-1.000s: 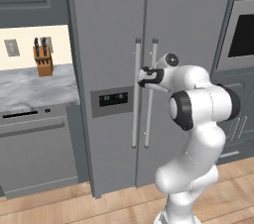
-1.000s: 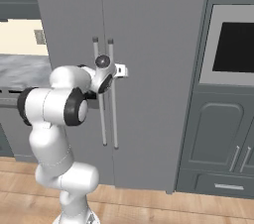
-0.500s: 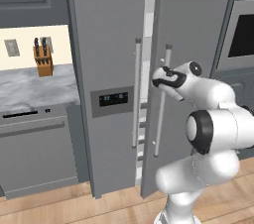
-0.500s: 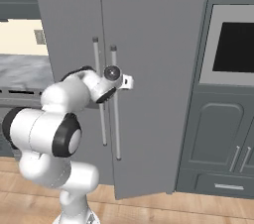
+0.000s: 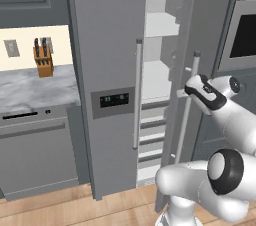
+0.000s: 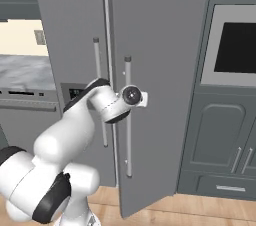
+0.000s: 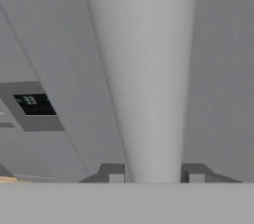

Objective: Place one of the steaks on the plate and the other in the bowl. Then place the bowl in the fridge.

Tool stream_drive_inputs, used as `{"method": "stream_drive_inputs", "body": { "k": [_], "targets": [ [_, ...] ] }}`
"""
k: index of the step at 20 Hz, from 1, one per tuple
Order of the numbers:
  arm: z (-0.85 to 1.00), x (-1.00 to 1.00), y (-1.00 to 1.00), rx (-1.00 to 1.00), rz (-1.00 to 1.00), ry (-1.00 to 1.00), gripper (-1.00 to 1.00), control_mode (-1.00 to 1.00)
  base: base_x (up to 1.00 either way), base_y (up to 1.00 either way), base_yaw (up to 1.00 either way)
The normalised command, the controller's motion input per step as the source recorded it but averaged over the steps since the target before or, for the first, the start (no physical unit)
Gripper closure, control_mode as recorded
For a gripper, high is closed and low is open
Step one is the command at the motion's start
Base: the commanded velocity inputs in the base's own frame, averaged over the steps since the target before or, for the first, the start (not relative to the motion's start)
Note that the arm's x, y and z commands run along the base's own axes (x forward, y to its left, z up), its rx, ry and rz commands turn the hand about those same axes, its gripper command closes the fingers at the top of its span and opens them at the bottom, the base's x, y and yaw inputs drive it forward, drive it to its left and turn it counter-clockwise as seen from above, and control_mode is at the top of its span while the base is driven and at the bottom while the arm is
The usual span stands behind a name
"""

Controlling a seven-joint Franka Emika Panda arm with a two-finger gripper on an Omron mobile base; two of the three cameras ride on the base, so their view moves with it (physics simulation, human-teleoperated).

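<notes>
1. The fridge [image 5: 107, 70] stands with its right door [image 5: 212, 45] swung partly open and its left door shut.
2. Through the gap, pale grey shelves [image 5: 157, 77] show inside, with lower racks beneath them.
3. The claw [image 7: 154, 176] straddles the right door's long vertical silver handle [image 5: 189, 105]. In the hand view a finger tip [image 7: 115, 174] stands on each side of the bar, and the bar fills the space between them.
4. The tips sit just beside the handle on both sides, so the claw is closed around it; whether the pads press the metal I cannot tell.
5. In the left base view the claw [image 5: 186, 91] meets the handle in its upper half. In the right base view the wrist [image 6: 131, 96] covers the same stretch of handle [image 6: 128, 135].
6. The dark dispenser panel [image 5: 113, 101] sits on the shut left door, beside that door's own handle [image 5: 136, 95].
7. Left of the fridge, a grey marbled worktop [image 5: 30, 87] carries a knife block [image 5: 43, 60].
8. A built-in wall oven [image 6: 235, 45] stands right of the fridge.
</notes>
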Motion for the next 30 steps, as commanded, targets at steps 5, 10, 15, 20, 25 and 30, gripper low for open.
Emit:
{"method": "stream_drive_inputs", "body": {
  "k": [5, 10, 15, 20, 25, 30],
  "targets": [
    [0.53, -0.14, -0.35, 0.01, 0.00, 0.00, 1.00, -1.00, 0.00, 0.00, 0.00],
    [0.04, -0.06, -0.02, 0.00, 0.00, 0.00, -1.00, -1.00, 0.00, 0.00, 0.00],
    [0.13, -0.16, -0.10, -0.01, -0.02, 0.01, -1.00, -1.00, 0.00, 0.00, 0.00],
    [0.56, -0.89, -0.23, -0.08, -0.21, 0.09, -1.00, -1.00, 0.00, 0.00, 0.00],
    [0.49, -0.78, 0.52, -0.39, -0.18, 0.25, -1.00, -1.00, 0.00, 0.00, 0.00],
    [0.16, -0.34, 1.00, -0.73, 0.00, 0.45, -1.00, -1.00, 0.00, 0.00, 0.00]
  ]
}}
